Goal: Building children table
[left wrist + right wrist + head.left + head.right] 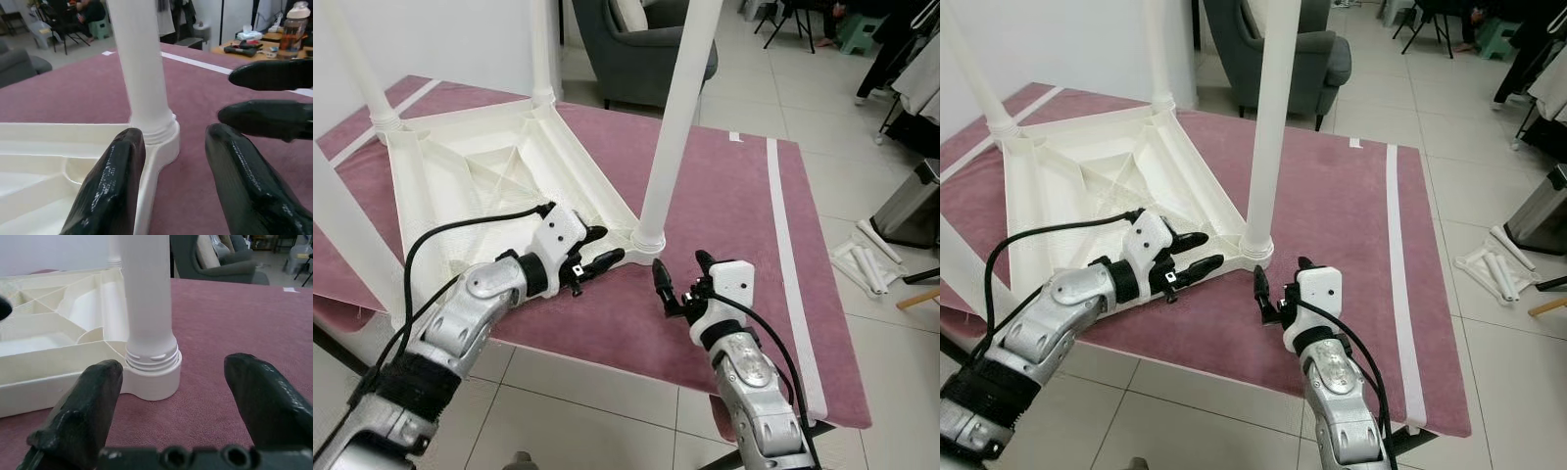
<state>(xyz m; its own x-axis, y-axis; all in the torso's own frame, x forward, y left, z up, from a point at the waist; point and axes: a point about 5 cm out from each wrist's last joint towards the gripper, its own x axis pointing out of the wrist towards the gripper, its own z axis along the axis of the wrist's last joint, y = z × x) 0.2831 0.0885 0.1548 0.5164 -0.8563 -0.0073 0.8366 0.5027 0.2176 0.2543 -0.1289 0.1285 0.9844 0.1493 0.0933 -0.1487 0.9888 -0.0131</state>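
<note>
table [499, 162] upturned on rug [724, 196], armchair [636, 44] behind

between my right tool [680, 279] and the near table leg [674, 137] i see a strip of bare rug [724, 196], open to pass. my left tool [597, 250] hovers above the upturned table's rim [592, 211], fingers clear of it, so that wall doesn't block it. right of the leg the rug lies open; three other legs stand behind.
</note>
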